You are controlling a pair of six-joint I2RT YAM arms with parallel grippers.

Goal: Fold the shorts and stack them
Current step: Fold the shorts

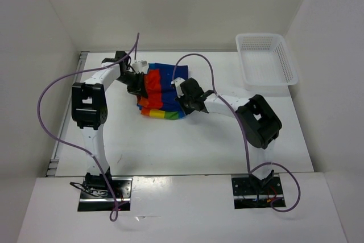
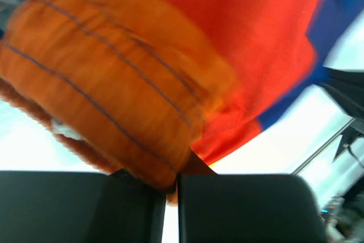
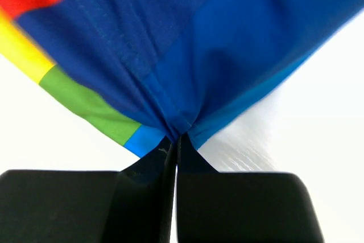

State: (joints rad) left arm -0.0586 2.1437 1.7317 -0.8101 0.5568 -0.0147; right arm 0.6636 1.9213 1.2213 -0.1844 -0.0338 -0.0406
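Shorts (image 1: 162,92) lie bunched on the table (image 1: 187,140) in the top view, left gripper (image 1: 135,82) at the orange-red side, right gripper (image 1: 183,96) at the blue side. Left wrist cam is blurry, but the fingers (image 2: 239,209) look pinched on thin gathered orange cloth, probably the firmest place to hold. Right wrist cam shows jaws pressed together on a thin blue edge that puckers at the tips, so I'd guess light, floppy, slip-prone cloth.

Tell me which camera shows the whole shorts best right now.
Top external: it shows nearly all of the shorts, stripes included, between the left gripper and the right gripper. Left wrist gives only blurred orange and red cloth up close; right wrist only a pinched blue bunch with a green and yellow edge.
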